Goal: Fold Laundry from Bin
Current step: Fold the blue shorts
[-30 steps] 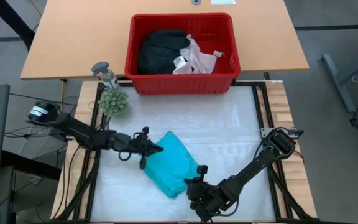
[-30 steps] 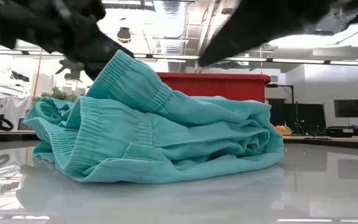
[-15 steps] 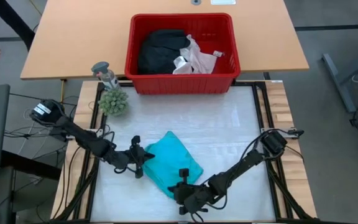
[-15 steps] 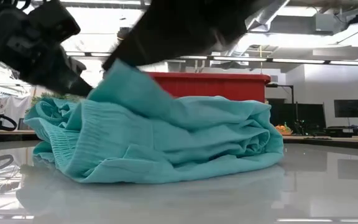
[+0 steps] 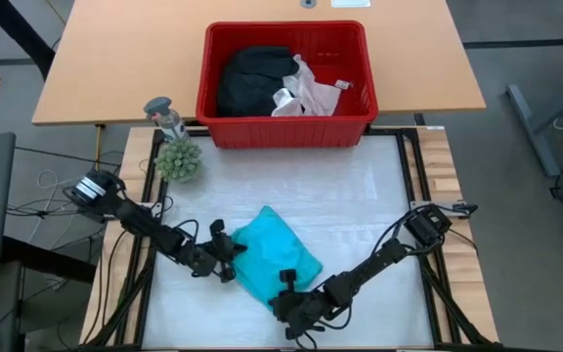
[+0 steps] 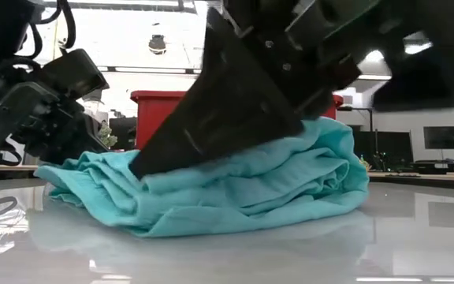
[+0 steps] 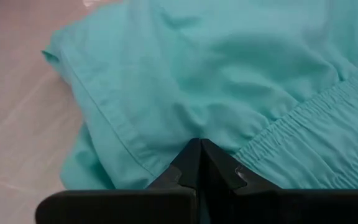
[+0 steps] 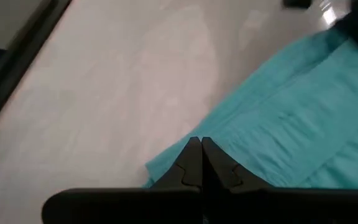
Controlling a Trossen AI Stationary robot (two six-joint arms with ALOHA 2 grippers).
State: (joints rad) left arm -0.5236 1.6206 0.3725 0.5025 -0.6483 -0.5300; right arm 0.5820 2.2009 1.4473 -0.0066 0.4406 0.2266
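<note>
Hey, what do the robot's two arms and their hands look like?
Both arms are dark, nearly black, slim and jointed, with thin black cables looping alongside. The left arm has a white striped label at its base joint. The left hand and right hand each end in two matte black fingers tapering to a wedge.

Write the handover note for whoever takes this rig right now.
Left gripper: shut, at the teal garment's left edge.
Right gripper: shut, at its near edge.
Teal garment lies bunched and partly folded on the white table.
Black garment and white garments sit in the red bin at the far end.
Done: teal garment is out of the bin.
Left: finish its fold, then do the rest.
</note>
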